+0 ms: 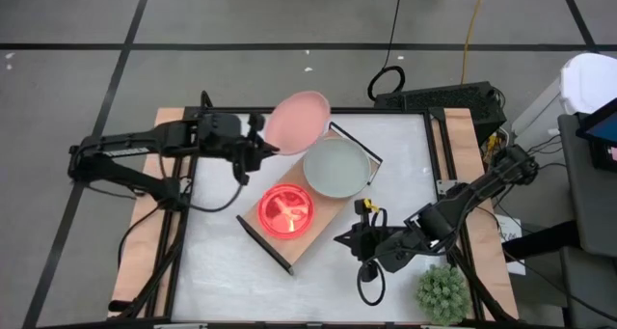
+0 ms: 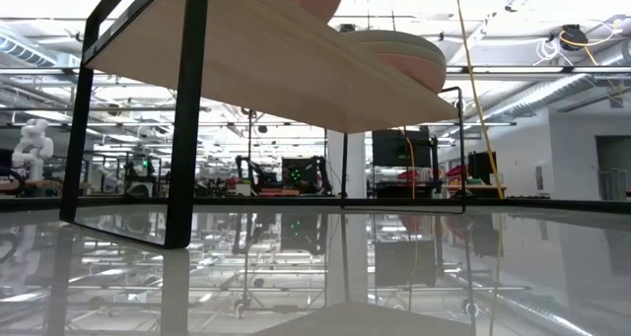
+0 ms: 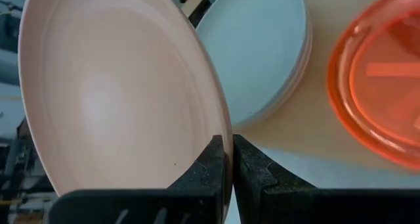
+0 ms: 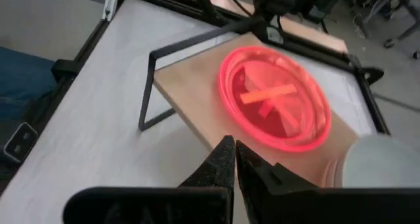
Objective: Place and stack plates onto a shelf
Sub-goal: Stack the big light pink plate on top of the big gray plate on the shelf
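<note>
1. The left jaws [image 3: 228, 159] were pinched shut on the rim of the pink plate [image 1: 297, 120], which stood tilted in the air, its face turned toward the wrist, at the far end of the shelf [image 1: 331, 205].
2. Just ahead of those jaws and lower lay the grey plate [image 1: 335, 167], flat on top of a short stack on the shelf. As a judgement, the coming move turned on this: the pink plate had to swing forward past the jaws and level out over the grey plate.
3. To one side of the grey plate from the left jaws sat the neon plate [image 1: 286, 210], flat on the same board, with a bare strip of wood between it and the stack.
4. The right jaws [image 4: 230, 159] were closed on nothing and hovered over the bench [image 1: 224, 281]; the neon plate lay ahead of them and the grey plate off to one side. The left arm was the nearer to the stack.
5. No brand, label or writing could be read anywhere.
</note>
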`<state>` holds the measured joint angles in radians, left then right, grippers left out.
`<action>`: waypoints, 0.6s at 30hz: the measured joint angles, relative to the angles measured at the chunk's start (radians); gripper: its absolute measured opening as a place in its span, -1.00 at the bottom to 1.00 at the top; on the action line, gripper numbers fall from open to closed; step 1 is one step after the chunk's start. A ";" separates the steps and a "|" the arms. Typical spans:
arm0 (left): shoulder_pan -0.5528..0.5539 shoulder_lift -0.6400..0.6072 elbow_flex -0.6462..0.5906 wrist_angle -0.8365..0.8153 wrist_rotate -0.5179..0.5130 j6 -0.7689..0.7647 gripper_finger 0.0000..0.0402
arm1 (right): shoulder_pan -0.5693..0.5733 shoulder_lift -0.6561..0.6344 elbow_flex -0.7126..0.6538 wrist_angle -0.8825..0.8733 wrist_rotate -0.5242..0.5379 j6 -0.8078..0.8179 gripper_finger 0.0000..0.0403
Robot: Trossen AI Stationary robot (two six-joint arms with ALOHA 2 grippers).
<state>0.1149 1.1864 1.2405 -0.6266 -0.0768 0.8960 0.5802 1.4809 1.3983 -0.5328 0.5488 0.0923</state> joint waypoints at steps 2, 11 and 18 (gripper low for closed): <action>-0.015 0.039 0.036 -0.004 0.002 0.016 -0.94 | 0.000 -0.008 0.000 -0.029 0.001 0.037 -1.00; -0.059 0.158 0.152 -0.041 0.051 0.068 -0.94 | 0.040 -0.043 0.000 -0.106 0.003 0.157 -1.00; -0.089 0.182 0.169 -0.055 0.059 0.064 -0.94 | 0.077 -0.045 0.000 -0.126 0.008 0.163 -1.00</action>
<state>0.0258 1.3687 1.4098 -0.6816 -0.0174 0.9601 0.6572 1.4357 1.3979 -0.6590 0.5571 0.2554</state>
